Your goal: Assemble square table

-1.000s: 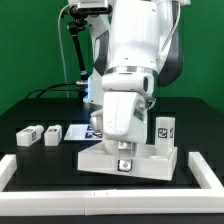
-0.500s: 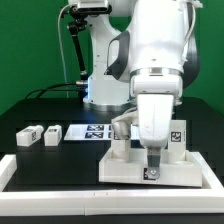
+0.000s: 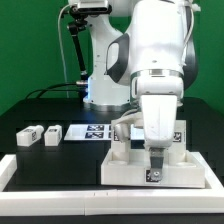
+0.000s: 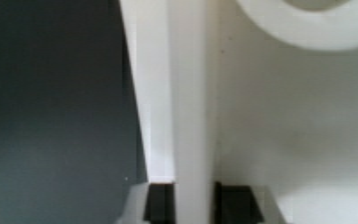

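The white square table top (image 3: 125, 165) lies on the black table at the front, towards the exterior view's right. My gripper (image 3: 153, 170) comes down on its front rim and is shut on it. In the wrist view the white rim (image 4: 190, 110) runs between my two black fingers (image 4: 160, 205), with the gripper's middle (image 4: 194, 200) on the rim and a round corner hole (image 4: 318, 15) on the tray side. Two white tagged legs (image 3: 28, 135) (image 3: 51, 133) lie at the exterior view's left. Two more legs (image 3: 122, 129) (image 3: 178, 135) stand in the top's back corners, either side of my gripper.
The marker board (image 3: 88, 132) lies flat behind the top, left of my arm. A long low white border rail (image 3: 50, 195) runs along the front and up the left side (image 3: 8, 168). The robot base and cables stand at the back.
My gripper and the table top have slid together towards the exterior view's right since one second ago. Over the last half second almost nothing has moved.
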